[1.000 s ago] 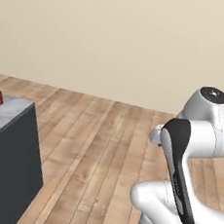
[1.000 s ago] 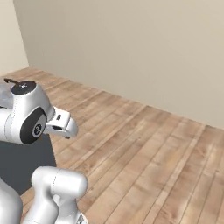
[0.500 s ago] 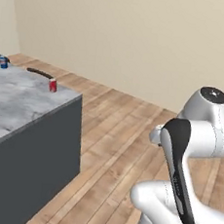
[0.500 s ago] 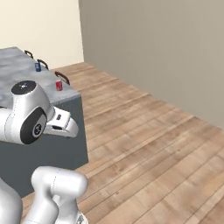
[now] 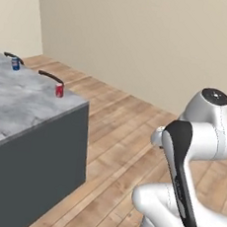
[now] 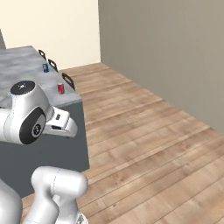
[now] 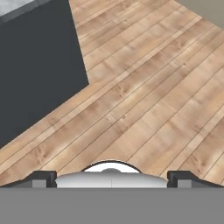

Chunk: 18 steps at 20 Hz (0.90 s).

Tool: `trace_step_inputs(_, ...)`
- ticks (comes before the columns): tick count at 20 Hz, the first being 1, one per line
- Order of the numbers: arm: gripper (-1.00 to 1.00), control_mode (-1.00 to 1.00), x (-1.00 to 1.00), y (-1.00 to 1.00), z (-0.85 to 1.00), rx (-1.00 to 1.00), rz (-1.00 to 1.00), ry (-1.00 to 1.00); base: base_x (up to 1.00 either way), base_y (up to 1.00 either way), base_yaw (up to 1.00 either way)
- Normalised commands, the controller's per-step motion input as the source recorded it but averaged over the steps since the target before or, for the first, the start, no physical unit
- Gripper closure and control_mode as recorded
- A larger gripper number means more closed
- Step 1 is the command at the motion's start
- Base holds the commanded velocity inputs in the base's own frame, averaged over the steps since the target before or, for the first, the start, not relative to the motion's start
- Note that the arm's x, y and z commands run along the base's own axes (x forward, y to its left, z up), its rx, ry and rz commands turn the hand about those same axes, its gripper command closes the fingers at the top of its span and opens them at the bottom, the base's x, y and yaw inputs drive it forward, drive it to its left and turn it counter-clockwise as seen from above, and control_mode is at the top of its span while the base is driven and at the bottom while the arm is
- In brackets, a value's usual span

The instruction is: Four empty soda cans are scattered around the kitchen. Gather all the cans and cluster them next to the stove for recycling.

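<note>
1. In the left base view we see a grey marble-topped island counter [image 5: 17,105] with a dark front, and on its top a red soda can [image 5: 59,90] standing upright just inside the near corner.
2. Farther back on the same top stands a blue soda can [image 5: 15,64], well apart from the red one.
3. Thin dark curved chair backs [image 5: 51,76] rise just behind each can at the counter's far edge; we cannot tell more about them.
4. The right base view shows the same counter [image 6: 30,70] from the other side: the red can [image 6: 61,89] sits near the corner, the blue can [image 6: 45,67] farther along the top, and three dark chair backs [image 6: 68,80] line the edge beside them.
5. That view also gives us a corner of the room, where a cream wall meets a grey-beige wall [image 6: 166,52], which the left view shows from a flatter angle.
6. The hand view looks down at wooden plank flooring [image 7: 148,96] and the dark side of the counter [image 7: 35,65]; the cans are out of this picture.
7. At the bottom of the hand view the two dark fingertips [image 7: 43,178] of the gripper [image 7: 111,179] stand far apart at either side, so the claw is released and grasps nothing.
8. The white arm [image 5: 196,144] is folded up close to its base, away from the counter top and both cans.
</note>
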Motion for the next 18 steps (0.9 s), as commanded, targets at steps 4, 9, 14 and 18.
trace_step_inputs(4, -1.00, 1.00, 0.00, 0.00, 0.00, 0.00, 0.00, 0.00, 0.37, -0.52, 0.23)
trace_step_inputs(9, -1.00, 1.00, 0.00, 0.00, 0.00, 0.00, 0.00, 0.00, 0.37, -0.53, 0.23)
trace_step_inputs(14, -1.00, 1.00, 0.00, 0.00, 0.00, 0.00, 0.00, 0.00, 0.40, -0.61, 0.19)
trace_step_inputs(18, -1.00, 1.00, 0.00, 0.00, 0.00, 0.00, 0.00, 0.00, 0.42, -0.64, 0.18)
